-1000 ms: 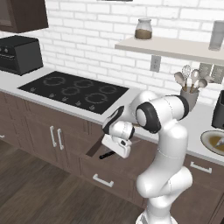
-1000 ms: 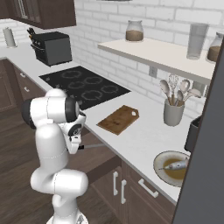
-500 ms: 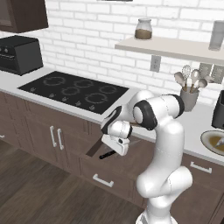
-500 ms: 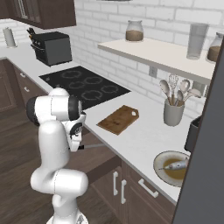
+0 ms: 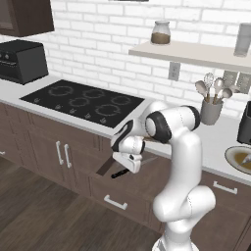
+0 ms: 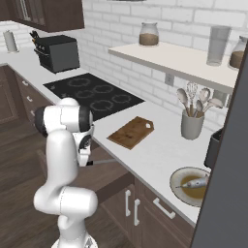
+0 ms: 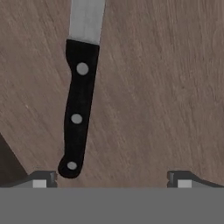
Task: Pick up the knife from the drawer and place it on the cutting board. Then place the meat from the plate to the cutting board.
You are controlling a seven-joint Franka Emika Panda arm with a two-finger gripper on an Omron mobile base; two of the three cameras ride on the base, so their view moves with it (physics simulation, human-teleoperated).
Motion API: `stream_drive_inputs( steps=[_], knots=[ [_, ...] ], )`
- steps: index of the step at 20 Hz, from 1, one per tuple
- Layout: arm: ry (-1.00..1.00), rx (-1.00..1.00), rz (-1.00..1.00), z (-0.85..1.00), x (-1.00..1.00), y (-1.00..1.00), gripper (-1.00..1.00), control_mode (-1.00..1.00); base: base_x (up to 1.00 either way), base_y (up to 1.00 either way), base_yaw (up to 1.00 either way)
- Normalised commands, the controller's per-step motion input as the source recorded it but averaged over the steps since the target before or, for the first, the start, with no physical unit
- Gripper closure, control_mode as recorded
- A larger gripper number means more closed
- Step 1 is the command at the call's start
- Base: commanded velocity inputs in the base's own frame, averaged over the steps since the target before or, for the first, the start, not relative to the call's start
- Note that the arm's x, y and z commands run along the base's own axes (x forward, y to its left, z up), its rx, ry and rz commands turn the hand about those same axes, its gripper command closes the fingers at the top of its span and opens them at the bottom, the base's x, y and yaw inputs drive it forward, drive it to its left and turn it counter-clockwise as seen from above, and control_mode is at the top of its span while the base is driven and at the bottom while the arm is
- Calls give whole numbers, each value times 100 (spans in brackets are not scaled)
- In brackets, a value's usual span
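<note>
On the open drawer (image 7: 166, 87) floor, toward eleven o'clock of the spread, empty gripper (image 7: 112, 179), the knife (image 7: 78, 109) is seen; rigid and slim, it is probably best pinched across its black handle.

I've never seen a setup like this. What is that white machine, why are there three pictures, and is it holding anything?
It's a simulated kitchen with a white robot arm. Two pictures come from cameras behind it, left and right; the third looks along its gripper, whose two fingertips stand wide apart, holding nothing. Below it, in the open drawer, lies a knife with a black handle. On the counter sit a cutting board, a plate with meat, a cooktop and a utensil pot.
</note>
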Motion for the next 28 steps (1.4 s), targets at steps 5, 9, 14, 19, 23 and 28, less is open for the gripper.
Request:
stream_drive_inputs(
  steps=[5,9,14,19,23,28],
  knots=[
    [0,-1,-4,-23,15,0,-100,-100,0,0,0],
    [0,-3,-3,-19,20,0,-100,-100,0,0,0],
    [0,-5,-1,-11,20,10,-100,-100,0,0,0],
    [0,-3,0,-9,13,18,-100,-100,0,0,0],
    [0,0,0,-14,2,18,-100,-100,0,0,0],
    [0,0,0,-19,0,16,-100,-100,0,0,0]
  ],
)
